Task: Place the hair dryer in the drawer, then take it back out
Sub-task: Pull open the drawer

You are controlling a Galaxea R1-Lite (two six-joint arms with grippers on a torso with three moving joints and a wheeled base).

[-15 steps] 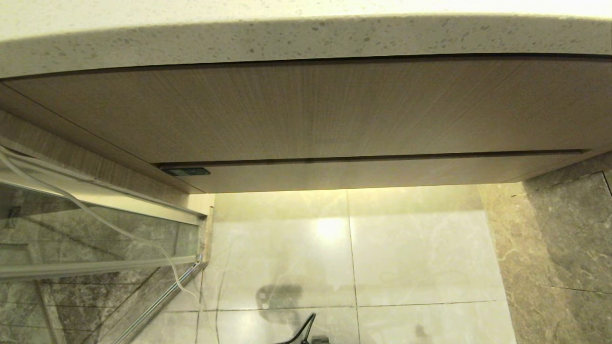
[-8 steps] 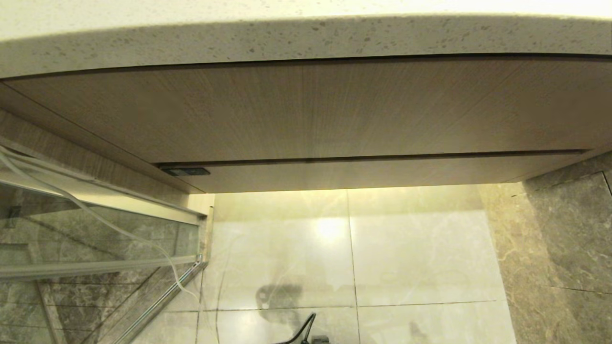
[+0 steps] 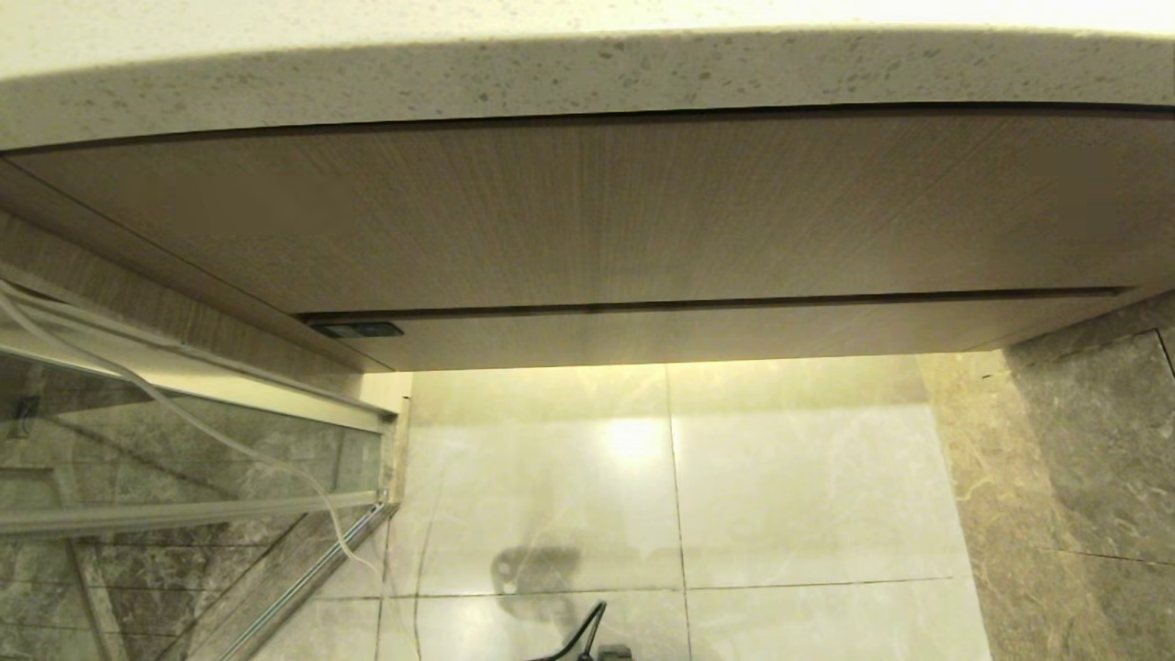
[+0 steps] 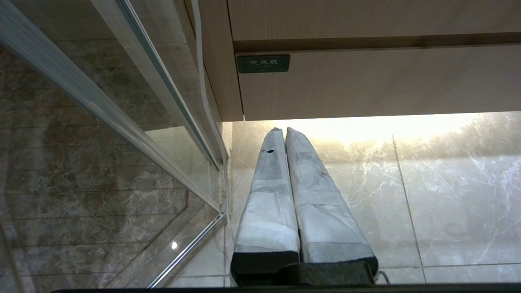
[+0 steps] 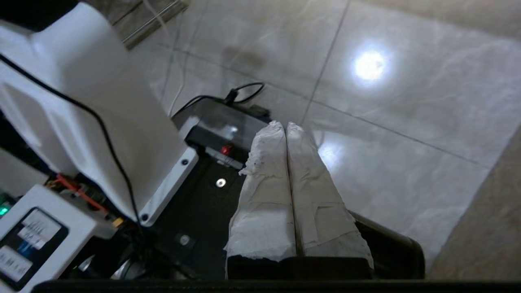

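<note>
The drawer (image 3: 716, 332) is shut: its narrow wood-grain front runs under the taller wood panel (image 3: 587, 211), with a small dark label (image 3: 355, 329) at its left end. In the left wrist view the drawer (image 4: 378, 81) and its label (image 4: 263, 63) lie ahead of my left gripper (image 4: 281, 130), which is shut and empty, low above the floor. My right gripper (image 5: 281, 124) is shut and empty beside the robot's base. The hair dryer is out of view; a thin white cord (image 3: 184, 413) trails down at the left.
A speckled stone countertop (image 3: 587, 73) overhangs the cabinet. A glass partition with metal frame (image 3: 184, 477) stands at the left. Pale marble floor tiles (image 3: 808, 496) spread below, with darker stone (image 3: 1083, 477) at the right. The robot's white and black base (image 5: 93, 122) fills part of the right wrist view.
</note>
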